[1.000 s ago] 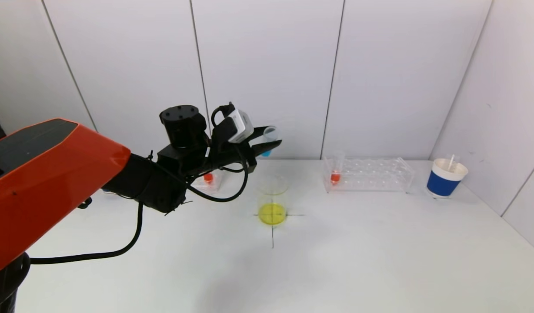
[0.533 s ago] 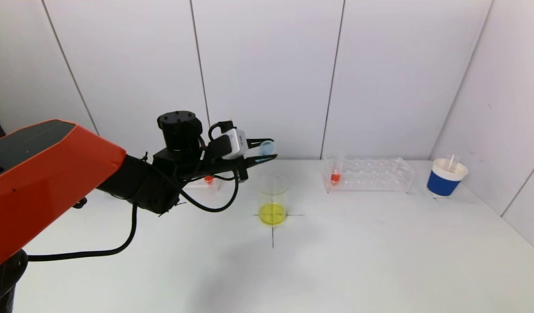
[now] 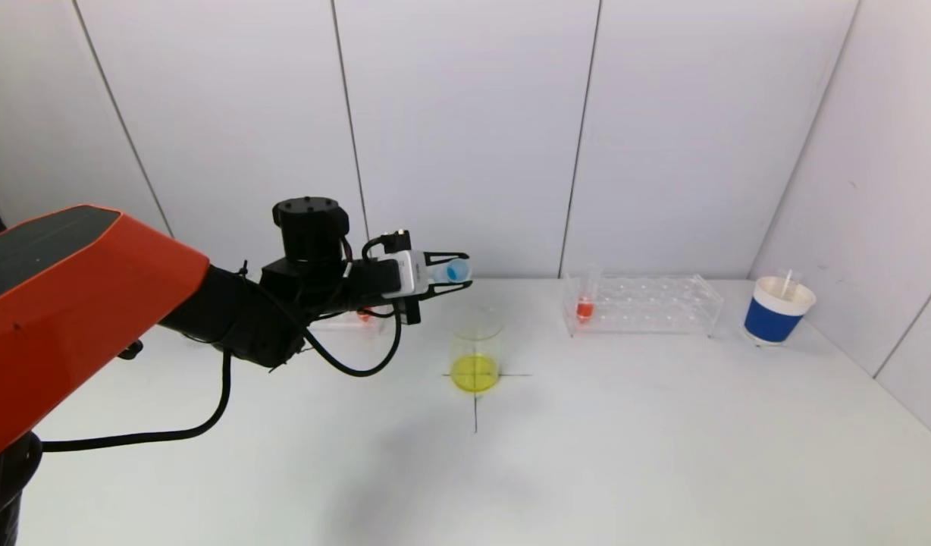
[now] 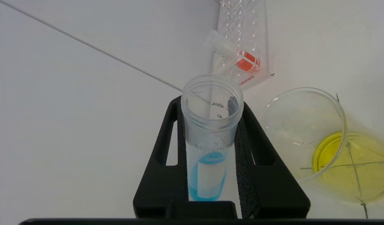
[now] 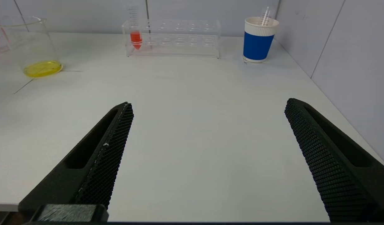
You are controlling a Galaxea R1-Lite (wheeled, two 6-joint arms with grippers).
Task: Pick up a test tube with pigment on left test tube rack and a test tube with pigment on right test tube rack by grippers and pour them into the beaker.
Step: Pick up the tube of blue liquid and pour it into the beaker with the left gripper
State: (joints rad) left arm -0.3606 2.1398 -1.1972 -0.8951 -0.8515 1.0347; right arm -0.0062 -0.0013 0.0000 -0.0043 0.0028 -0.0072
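My left gripper [image 3: 452, 273] is shut on a clear test tube [image 3: 456, 270] with blue pigment, tipped well over, up and a little left of the beaker [image 3: 474, 350], which holds yellow liquid. In the left wrist view the tube [image 4: 210, 131] lies between the black pads, open mouth toward the camera, blue pooled at its bottom, with the beaker [image 4: 304, 131] beside it. The right rack [image 3: 647, 305] holds a tube with red pigment [image 3: 584, 307]. The left rack [image 3: 352, 320] shows partly behind the arm. My right gripper [image 5: 209, 103] hangs open over bare table.
A blue and white paper cup [image 3: 778, 309] with a stick in it stands at the far right, beyond the right rack. A black cross is marked on the table under the beaker. White wall panels close the back and the right side.
My left gripper has come down and slightly left while rolling, so the blue tube has tipped further over. The right arm has not moved.
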